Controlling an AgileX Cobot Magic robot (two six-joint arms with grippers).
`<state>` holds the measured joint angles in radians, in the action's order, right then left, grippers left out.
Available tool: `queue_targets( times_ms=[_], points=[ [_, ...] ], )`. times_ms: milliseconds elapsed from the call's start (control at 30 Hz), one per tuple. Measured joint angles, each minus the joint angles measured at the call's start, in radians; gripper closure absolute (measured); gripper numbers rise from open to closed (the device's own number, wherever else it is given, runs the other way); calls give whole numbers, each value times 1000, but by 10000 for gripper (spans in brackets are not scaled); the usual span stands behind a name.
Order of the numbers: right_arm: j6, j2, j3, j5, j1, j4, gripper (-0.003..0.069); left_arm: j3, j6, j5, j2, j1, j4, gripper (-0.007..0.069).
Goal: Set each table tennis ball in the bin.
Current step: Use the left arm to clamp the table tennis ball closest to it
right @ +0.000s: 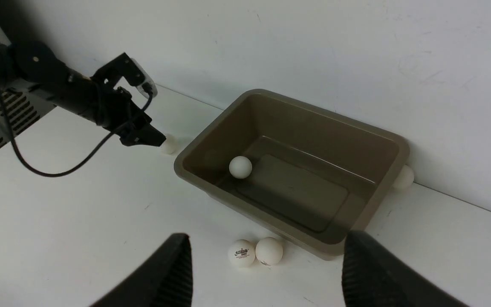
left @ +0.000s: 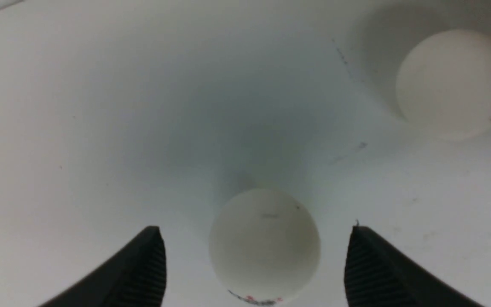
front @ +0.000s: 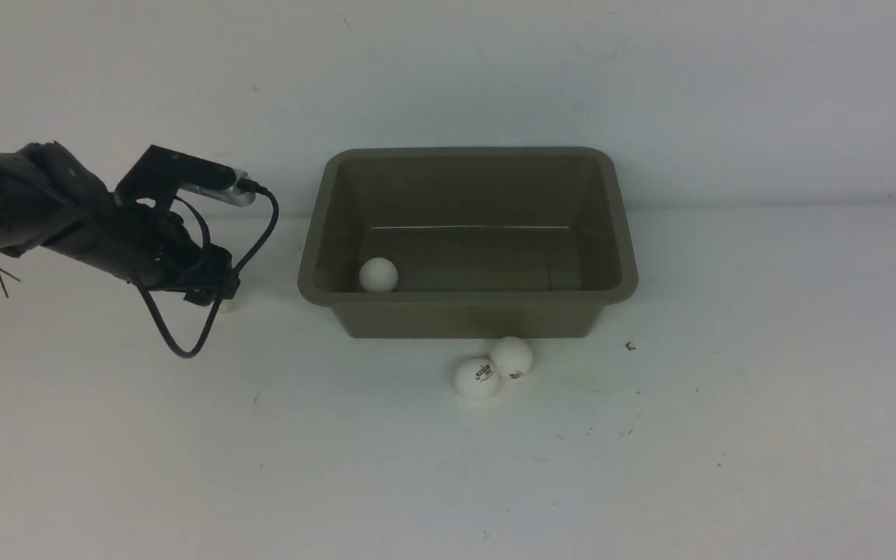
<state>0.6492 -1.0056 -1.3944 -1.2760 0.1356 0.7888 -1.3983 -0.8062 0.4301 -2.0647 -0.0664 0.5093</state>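
One ball [front: 378,275] lay in the bin [front: 467,315]; the left gripper [left: 256,260], fingers apart around another ball [left: 264,246], seemingly needed to close and lift; the right gripper [right: 267,268] stood open and unloaded.

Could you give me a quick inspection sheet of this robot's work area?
Surface: pale white tabletop with small dark marks.
Job's things: taupe rectangular plastic bin, one white ball inside; two white printed balls, and, touching in front; one beside its right end; two more in the left wrist view, one between the fingers.
Clutter: nothing seen.
Grippers: black left gripper open, apparently not touching its ball; black right gripper open, holding nothing.
Cables: black cable loops below the left arm.
Surroundings: plain pale wall; slatted panel.
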Motion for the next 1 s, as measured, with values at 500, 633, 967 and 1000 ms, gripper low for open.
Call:
queue_targets(
  times_ms=[500,633,967,1000],
  points=[
    [25,0,0,0,0,0,228,0,-30,-43,-72,0,38,128],
    [31,0,0,0,0,0,228,0,-42,-50,-72,0,47,252],
    [45,0,0,0,0,0,235,0,-92,4,-5,7,89,269],
    [45,0,0,0,0,0,238,0,-113,7,22,10,104,269]
  ],
)
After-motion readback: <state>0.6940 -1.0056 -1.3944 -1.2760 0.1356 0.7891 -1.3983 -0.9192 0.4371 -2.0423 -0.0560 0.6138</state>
